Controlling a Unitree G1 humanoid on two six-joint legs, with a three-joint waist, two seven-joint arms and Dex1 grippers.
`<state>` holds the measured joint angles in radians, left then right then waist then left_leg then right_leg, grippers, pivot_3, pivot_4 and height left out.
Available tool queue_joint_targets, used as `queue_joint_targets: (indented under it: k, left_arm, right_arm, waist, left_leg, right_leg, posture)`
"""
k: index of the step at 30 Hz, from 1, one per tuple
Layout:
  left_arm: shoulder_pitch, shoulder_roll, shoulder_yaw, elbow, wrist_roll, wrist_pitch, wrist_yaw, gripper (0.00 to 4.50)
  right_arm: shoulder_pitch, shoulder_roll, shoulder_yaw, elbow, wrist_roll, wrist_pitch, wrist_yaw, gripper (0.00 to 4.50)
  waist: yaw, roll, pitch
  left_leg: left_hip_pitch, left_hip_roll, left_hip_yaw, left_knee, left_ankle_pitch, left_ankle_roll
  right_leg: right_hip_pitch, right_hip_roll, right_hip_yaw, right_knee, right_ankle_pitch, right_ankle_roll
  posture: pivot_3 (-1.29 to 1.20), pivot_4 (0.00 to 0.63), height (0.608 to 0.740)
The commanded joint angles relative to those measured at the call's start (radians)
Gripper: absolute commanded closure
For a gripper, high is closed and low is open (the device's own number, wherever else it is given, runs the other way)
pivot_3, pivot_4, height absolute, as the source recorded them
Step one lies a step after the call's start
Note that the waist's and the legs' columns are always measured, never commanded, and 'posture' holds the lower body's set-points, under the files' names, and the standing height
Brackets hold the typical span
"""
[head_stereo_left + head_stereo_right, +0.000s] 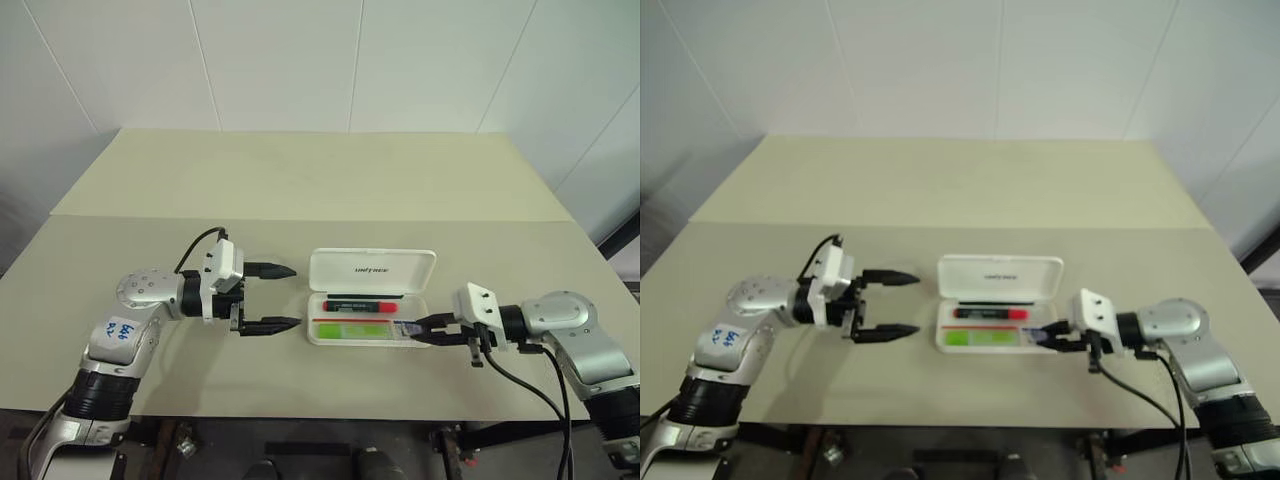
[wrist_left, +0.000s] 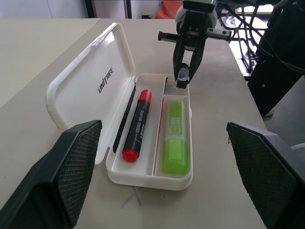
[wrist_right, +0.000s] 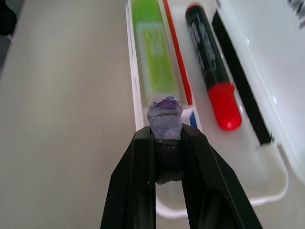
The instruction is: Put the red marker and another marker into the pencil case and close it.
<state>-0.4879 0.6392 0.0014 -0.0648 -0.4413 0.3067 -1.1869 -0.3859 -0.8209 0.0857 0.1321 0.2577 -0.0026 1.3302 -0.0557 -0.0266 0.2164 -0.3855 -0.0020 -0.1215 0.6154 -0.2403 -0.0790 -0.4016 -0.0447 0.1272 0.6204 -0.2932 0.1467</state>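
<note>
The white pencil case lies open at the table's middle, lid up at the back. Inside, the red marker rests in the back compartment. The light green highlighter, the other marker, rests in the front one. My right gripper is shut, its tips over the case's right end just past the highlighter. A small purplish lump shows between those fingertips; I cannot tell what it is. My left gripper hangs open beside the case's left end, apart from it, with nothing between its fingers.
The pale table top stretches far behind the case. Its front edge runs close below both arms. A black cable trails from my right wrist over that edge.
</note>
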Motion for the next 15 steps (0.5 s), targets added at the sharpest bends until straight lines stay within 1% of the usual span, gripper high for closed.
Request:
queue_joint_targets:
  k: [1,6,8,12,13,15]
  left_arm:
    - [0.000,0.012,0.026,-0.035,-0.022,0.003,0.009,0.00]
    - [-0.006,0.013,0.023,-0.032,-0.022,0.002,0.010,0.00]
    - [-0.010,0.012,0.022,-0.030,-0.022,0.002,0.010,0.00]
    - [-0.017,0.008,0.019,-0.023,-0.020,0.000,0.010,0.00]
    - [-0.018,0.007,0.017,-0.021,-0.019,-0.001,0.010,0.00]
    - [-0.022,0.003,0.017,-0.017,-0.026,0.008,0.009,0.00]
  right_arm:
    - [-0.022,0.003,-0.017,0.009,0.001,-0.036,0.006,4.13]
    - [-0.032,0.010,-0.019,0.039,0.003,-0.055,0.010,4.13]
    - [-0.035,0.013,-0.022,0.050,0.005,-0.063,0.008,3.41]
    - [-0.037,0.022,-0.031,0.060,0.014,-0.066,0.001,2.13]
    - [-0.036,0.024,-0.035,0.060,0.018,-0.066,-0.003,1.72]
    - [-0.034,0.032,-0.059,0.041,0.047,-0.028,-0.022,1.04]
  waist:
    - [0.000,0.000,0.000]
    - [0.000,0.000,0.000]
    - [0.000,0.000,0.000]
    - [0.000,0.000,0.000]
    - [0.000,0.000,0.000]
    - [0.000,0.000,0.000]
  left_leg:
    - [0.000,0.000,0.000,0.000,0.000,0.000]
    - [0.000,0.000,0.000,0.000,0.000,0.000]
    - [0.000,0.000,0.000,0.000,0.000,0.000]
    - [0.000,0.000,0.000,0.000,0.000,0.000]
    - [0.000,0.000,0.000,0.000,0.000,0.000]
    - [0.000,0.000,0.000,0.000,0.000,0.000]
  right_leg:
    - [0.000,0.000,0.000,0.000,0.000,0.000]
    - [0.000,0.000,0.000,0.001,0.000,0.000]
    - [0.000,0.000,0.000,0.001,0.000,0.000]
    - [0.000,0.000,0.000,0.001,0.000,0.000]
    - [0.000,0.000,0.000,0.001,0.000,0.000]
    - [0.000,0.000,0.000,0.001,0.000,0.000]
  posture:
    - [0.00,0.150,0.740]
    - [0.00,0.150,0.740]
    - [0.00,0.150,0.740]
    - [0.00,0.150,0.740]
    - [0.00,0.150,0.740]
    - [0.00,0.150,0.740]
